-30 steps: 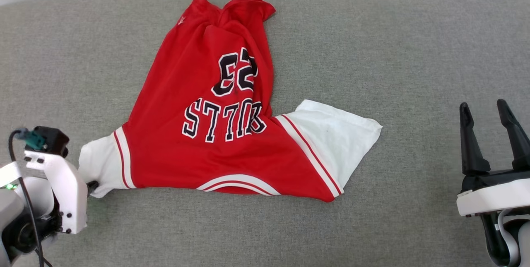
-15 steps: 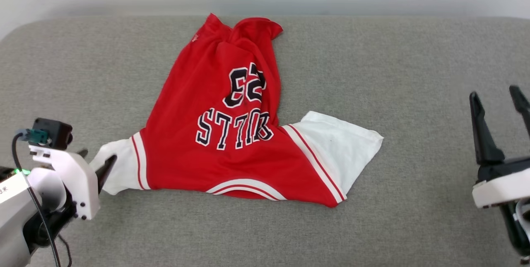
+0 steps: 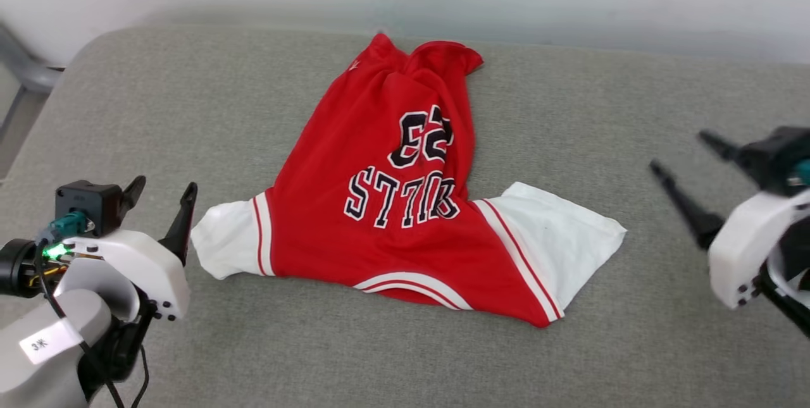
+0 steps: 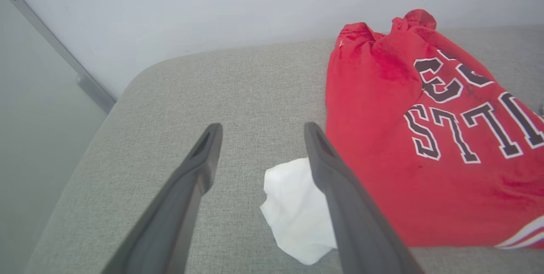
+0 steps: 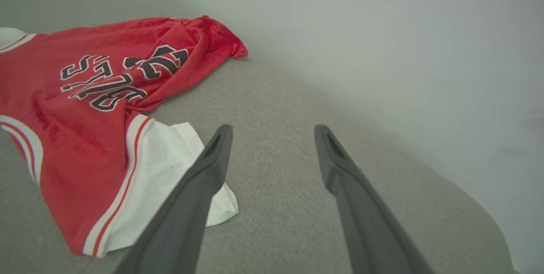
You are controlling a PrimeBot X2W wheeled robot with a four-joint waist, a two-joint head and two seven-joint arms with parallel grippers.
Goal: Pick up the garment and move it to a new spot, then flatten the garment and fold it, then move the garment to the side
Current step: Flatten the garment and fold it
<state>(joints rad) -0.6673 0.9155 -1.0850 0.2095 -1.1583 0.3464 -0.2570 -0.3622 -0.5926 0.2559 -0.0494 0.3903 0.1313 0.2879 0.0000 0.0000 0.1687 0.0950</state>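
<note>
Now | garment (image 3: 392,250): rumpled red, white sleeves, lettering up | both jaws spread, empty

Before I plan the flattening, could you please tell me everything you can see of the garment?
The garment is a red jersey-style T-shirt of thin, soft-looking knit, with white short sleeves, red-and-white striped trim and black, white-edged BULLS 23 lettering facing up, upside down in the head view. It lies crumpled and bunched toward its far end on the grey padded surface, unfolded. The open left gripper stands beside one sleeve without holding it.
</note>
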